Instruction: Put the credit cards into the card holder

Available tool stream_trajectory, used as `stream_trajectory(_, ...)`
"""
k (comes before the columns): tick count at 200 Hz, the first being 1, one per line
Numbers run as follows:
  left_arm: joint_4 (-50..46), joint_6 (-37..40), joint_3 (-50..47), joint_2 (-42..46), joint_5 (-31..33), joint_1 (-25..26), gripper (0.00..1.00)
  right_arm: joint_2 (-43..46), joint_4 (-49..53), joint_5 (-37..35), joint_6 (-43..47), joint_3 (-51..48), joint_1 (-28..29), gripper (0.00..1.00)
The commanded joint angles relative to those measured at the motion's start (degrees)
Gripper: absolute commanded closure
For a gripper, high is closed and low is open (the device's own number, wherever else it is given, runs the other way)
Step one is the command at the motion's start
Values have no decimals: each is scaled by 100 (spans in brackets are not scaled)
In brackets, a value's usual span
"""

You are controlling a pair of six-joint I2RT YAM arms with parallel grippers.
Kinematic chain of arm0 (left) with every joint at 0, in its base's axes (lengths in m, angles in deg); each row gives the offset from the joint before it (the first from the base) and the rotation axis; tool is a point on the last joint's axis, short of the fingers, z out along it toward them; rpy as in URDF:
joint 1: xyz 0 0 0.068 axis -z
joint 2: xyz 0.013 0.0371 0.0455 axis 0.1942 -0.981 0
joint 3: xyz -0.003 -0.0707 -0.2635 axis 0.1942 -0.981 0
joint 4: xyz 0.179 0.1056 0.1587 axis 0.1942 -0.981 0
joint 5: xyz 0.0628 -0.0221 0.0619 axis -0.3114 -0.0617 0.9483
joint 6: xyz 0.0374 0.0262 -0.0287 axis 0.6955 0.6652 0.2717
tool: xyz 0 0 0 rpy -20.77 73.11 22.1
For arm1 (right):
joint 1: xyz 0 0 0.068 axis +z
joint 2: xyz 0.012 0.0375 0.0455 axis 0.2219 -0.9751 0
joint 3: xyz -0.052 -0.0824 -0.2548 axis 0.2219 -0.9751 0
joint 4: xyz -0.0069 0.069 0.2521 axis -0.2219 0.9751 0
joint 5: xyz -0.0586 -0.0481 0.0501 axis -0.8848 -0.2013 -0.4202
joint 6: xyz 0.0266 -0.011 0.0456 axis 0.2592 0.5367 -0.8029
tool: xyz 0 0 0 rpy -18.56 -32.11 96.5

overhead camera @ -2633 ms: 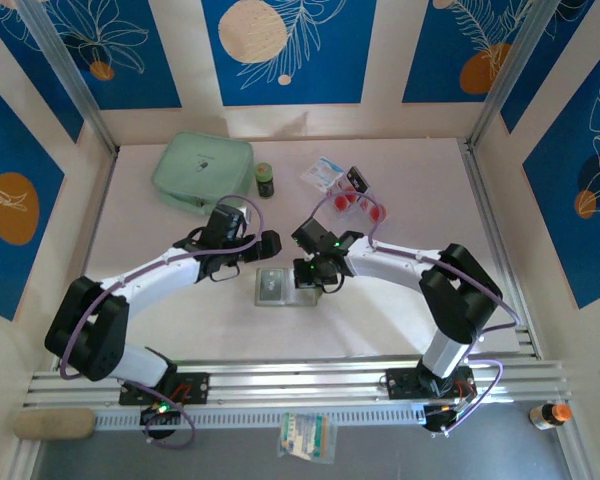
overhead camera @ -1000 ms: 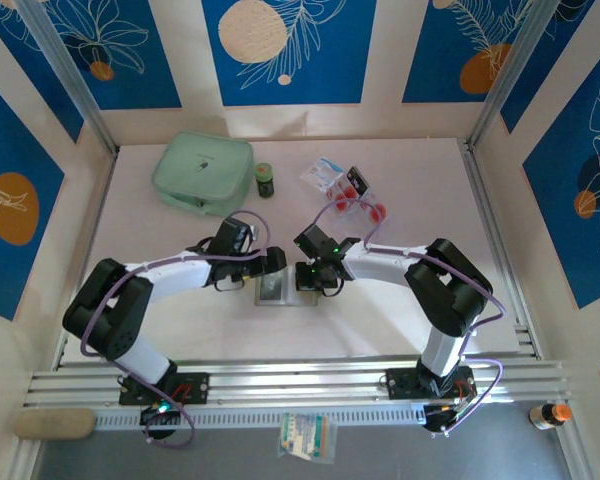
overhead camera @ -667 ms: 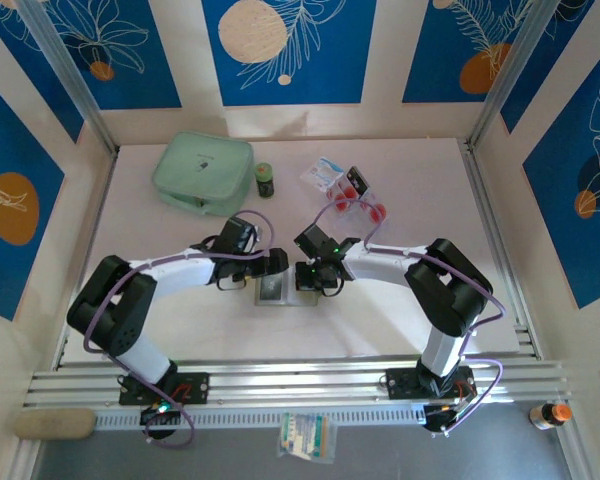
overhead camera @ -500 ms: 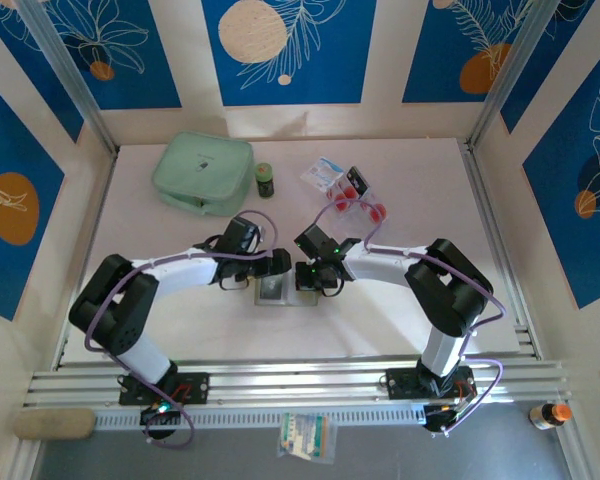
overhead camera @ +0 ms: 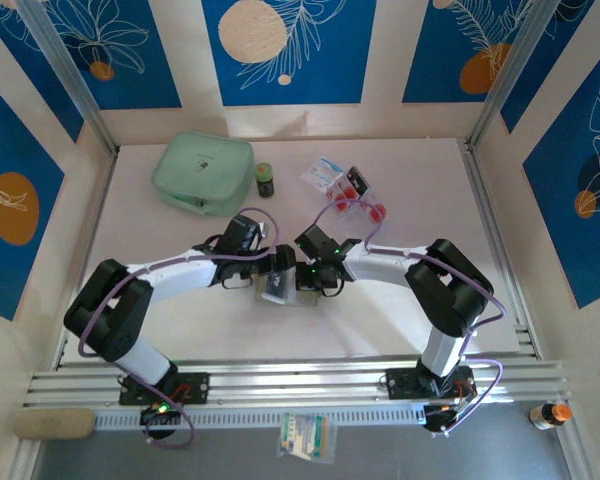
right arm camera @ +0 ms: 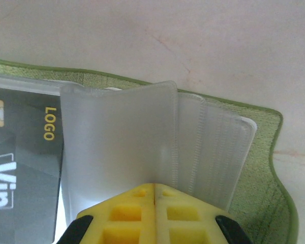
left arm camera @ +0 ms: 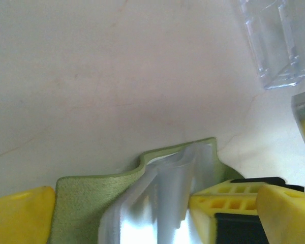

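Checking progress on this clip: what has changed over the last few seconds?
The left gripper swung right, from beside the holder onto its left edge, and the holder now lies between its open fingers. The holder looks slightly turned. The right gripper stayed shut on the sleeves. The cards and the pouch did not move.

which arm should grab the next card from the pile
Left, probably: the left fingers stand open and empty at the card holder, while the right fingers are shut on its clear sleeve, though the credit cards lie nearer the right arm.
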State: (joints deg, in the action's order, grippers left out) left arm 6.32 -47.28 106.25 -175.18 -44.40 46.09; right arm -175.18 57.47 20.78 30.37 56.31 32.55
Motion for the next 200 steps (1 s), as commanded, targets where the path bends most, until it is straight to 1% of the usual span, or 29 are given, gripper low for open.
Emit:
stream_trajectory(1, 747, -464, -244, 294, -328, 70, 0, -329, 497, -84, -58, -301, 24, 100)
stream_trajectory(75, 1843, -1130, -828, 651, -331, 68, 0, -307, 524, -101, -57, -310, 25, 100)
stream_trajectory(116, 2102, -1307, -982, 716, -294, 70, 0, -203, 606, -72, -26, -217, 9, 100)
stream_trajectory(177, 2044, -1308, -1006, 732, -294, 70, 0, 627, 957, 127, 170, 266, -148, 100)
stream_trajectory(200, 2060, -1310, -1024, 750, -294, 68, 0, 1007, 1139, 68, 166, 275, -241, 95)
